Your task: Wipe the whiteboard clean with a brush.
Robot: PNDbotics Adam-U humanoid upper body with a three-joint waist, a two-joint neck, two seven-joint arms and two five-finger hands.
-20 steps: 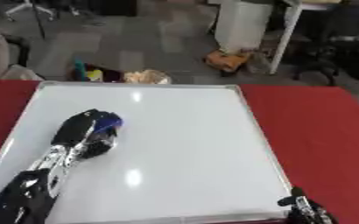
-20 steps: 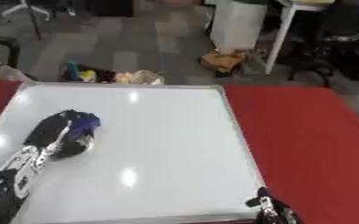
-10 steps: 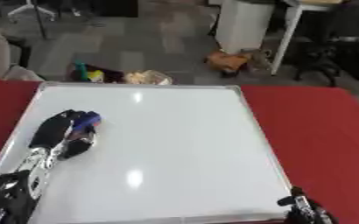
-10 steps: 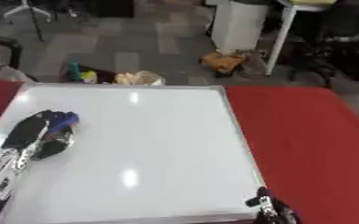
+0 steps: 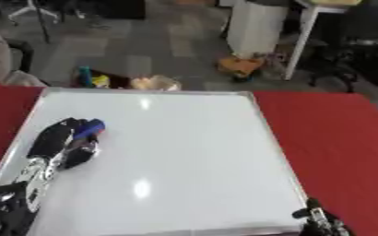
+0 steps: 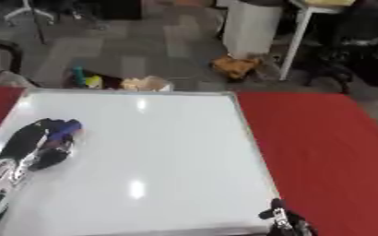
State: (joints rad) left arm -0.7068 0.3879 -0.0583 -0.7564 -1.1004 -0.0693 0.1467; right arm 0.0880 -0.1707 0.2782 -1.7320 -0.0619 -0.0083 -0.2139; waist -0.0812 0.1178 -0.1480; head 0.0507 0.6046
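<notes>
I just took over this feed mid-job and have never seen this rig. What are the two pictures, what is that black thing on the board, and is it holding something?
Both pictures come from the robot's head, one per eye, looking down at the same moment. The white surface is the whiteboard, lying flat on a red table. The black and silver thing at the board's left side is the robot's left hand, its fingers curled round a blue brush that it holds against the board. The right hand shows only at the lower edge, by the board's near right corner, idle and holding nothing. I see no marks on the board.
</notes>
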